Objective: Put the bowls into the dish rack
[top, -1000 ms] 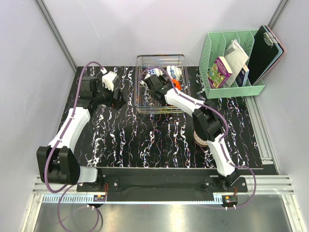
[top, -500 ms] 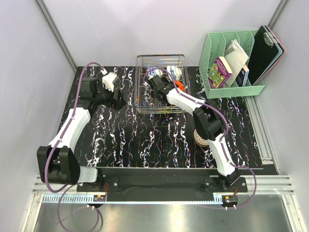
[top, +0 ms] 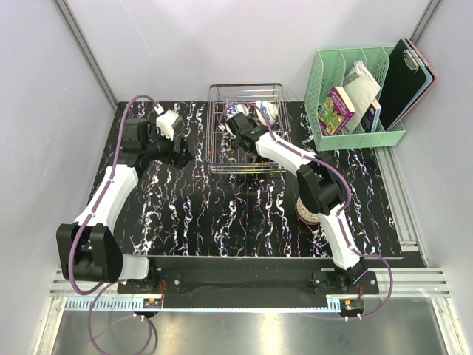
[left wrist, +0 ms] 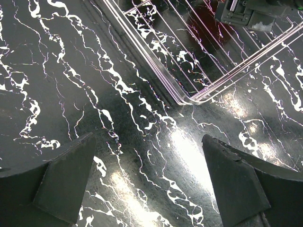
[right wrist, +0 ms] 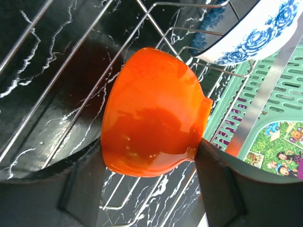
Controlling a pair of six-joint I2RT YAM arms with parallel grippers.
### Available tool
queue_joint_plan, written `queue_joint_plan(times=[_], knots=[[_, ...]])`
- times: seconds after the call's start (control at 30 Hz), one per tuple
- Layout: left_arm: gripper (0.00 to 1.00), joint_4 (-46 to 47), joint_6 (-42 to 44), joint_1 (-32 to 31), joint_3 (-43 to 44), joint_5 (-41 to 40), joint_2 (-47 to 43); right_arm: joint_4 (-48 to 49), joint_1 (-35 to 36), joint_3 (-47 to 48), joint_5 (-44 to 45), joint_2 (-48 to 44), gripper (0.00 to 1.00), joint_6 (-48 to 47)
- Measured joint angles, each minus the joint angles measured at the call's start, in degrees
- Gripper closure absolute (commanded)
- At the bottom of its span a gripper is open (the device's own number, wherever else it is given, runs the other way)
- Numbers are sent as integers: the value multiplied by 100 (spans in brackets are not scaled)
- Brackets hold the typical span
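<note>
Step in hand, as I read it: setting the orange bowl (right wrist: 151,113) down in the dish rack (top: 214,151). Your R claw (right wrist: 147,151) is spread wide but not fully, w/ the bowl pinched between both fingers. The bowl is tipped on its side, and what looks like its foot ring points to 3 o'clock in the wrist view. From above, claw and bowl are inside the rack, right of centre, toward its 3 o'clock side. Can't tell if the bowl already bears on the wires or hangs just above them.

To do it well:
- Lower slowly till the wires take the weight, then open only as far as needed so the bowl doesn't roll.
- A glossy round bowl on thin bars prob. slips easily, so seat it btwn two bars or lean it on something.
- Mind the blue-and-white bowl (right wrist: 255,33), close by at 1 o'clock in the wrist view, and don't clip it backing out.
- Withdraw along the line the fingers point, not sideways thru the grid.

L claw (left wrist: 147,142) is fully open and empty, above the table (top: 222,214) just off the rack's 9 o'clock side. Leave it there, clear of the R arm.

A net-pattern bowl (top: 309,212) sits on the table approx 4 o'clock from the rack, partly under the R elbow. It's prob. the next pick, so watch that the elbow doesn't sweep it.
</note>
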Motion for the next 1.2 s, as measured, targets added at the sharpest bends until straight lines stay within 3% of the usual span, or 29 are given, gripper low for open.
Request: queue_joint_plan(times=[0.13,0.43,0.7,0.83,0.87,0.93,0.97,1.1,1.2], knots=[[1,0,0,11,0,2,0,-271,-4,133,-433,-2,0,216],[1,-2,-4,17,0,9,0,-846,-4,431,-1311,0,0,551],[1,-15,-2,26,0,9,-11,-960,-22,763,-1561,-55,4,863],[1,-20,-2,37,0,11,-85,-975,-162,772,-1799,-243,18,1056],[1,-20,-2,39,0,11,-107,-979,-254,772,-1893,-295,39,1134],[1,-20,-2,44,0,11,-144,-1005,-487,776,-2149,-391,61,1298],[1,-20,-2,44,0,15,-153,-1060,-662,804,-2304,-422,77,1449],[1,-28,-2,52,0,15,-155,-1211,-1270,949,-2942,-431,91,1823],[1,-42,-4,55,0,15,-160,-1303,-1676,1054,-3287,-428,93,2050]])
